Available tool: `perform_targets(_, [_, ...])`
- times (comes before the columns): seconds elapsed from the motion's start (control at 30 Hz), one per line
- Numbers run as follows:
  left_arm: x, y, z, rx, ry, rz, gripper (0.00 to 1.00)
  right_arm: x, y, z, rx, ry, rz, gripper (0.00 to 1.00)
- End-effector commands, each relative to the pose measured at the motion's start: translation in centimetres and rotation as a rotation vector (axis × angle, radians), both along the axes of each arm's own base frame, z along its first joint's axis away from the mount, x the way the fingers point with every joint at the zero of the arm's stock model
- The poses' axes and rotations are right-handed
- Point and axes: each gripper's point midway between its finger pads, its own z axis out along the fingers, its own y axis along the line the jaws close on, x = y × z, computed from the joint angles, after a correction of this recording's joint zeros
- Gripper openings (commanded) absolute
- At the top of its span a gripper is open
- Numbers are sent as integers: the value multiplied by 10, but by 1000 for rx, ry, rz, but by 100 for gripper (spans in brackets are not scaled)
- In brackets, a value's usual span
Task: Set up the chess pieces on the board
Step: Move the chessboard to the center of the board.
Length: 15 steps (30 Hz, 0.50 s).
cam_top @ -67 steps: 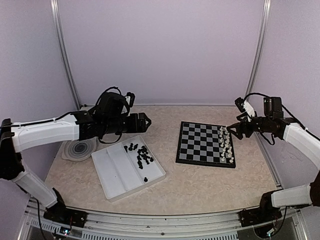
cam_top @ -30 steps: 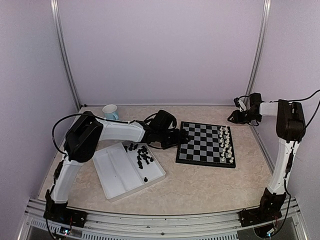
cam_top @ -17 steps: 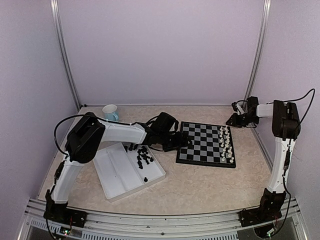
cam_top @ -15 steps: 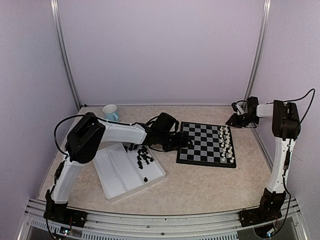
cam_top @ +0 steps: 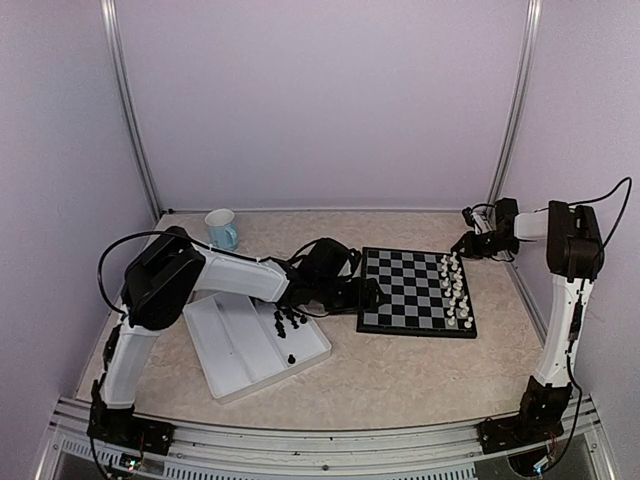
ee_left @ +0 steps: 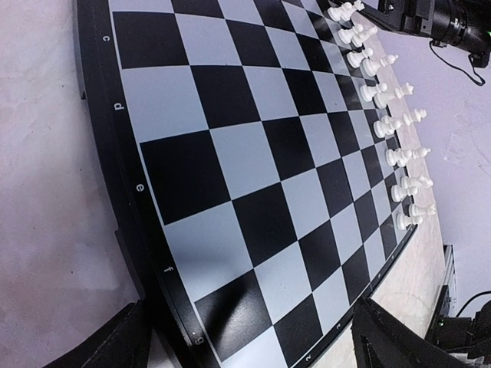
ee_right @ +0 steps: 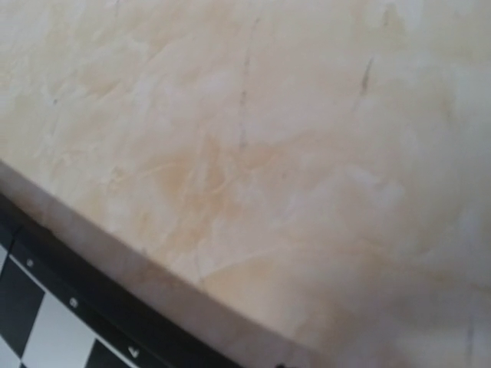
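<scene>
The board (cam_top: 410, 290) lies right of centre, with white pieces (cam_top: 455, 288) in two rows along its right side. My left gripper (cam_top: 367, 296) is at its near left edge. In the left wrist view it (ee_left: 253, 336) is open wide, one fingertip (ee_left: 123, 345) off the board's left edge and the other past its near edge, the corner squares (ee_left: 230, 307) between them. The black chess pieces (cam_top: 288, 320) lie heaped in the white tray (cam_top: 235, 350). My right gripper (cam_top: 470, 243) hovers at the board's far right corner; its fingers do not show in the right wrist view, only the board's edge (ee_right: 46, 307).
A pale blue mug (cam_top: 222, 229) stands at the back left. One black piece (cam_top: 291, 358) sits alone near the tray's front rim. Metal frame posts rise at both back corners.
The left gripper has slid nearer along the board's left edge, and the board has shifted slightly right and nearer. The right arm has moved a good way and come down, and its gripper has closed.
</scene>
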Motion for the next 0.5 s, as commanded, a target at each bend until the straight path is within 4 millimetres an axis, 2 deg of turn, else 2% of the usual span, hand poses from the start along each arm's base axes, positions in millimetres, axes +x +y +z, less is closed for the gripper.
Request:
perform_targets(0.0, [-26,7,-13,34,51,-36,90,-35,-2,-22,13,131,-6,18])
perform_targets(0.2, [-11,12,3,27,15,4,90,-14,-12,1,11,74,-34,24])
perform_targets(0.3, [-6,13,2,22,28,18,89,0,-18,6,-14,55,-50,29])
perform_targets(0.37, [-7,12,1,18,35,12,89,7,-20,2,-15,70,-56,28])
perform_targets(0.47, [-10,11,-1,13,47,6,89,12,-19,-16,1,116,-53,24])
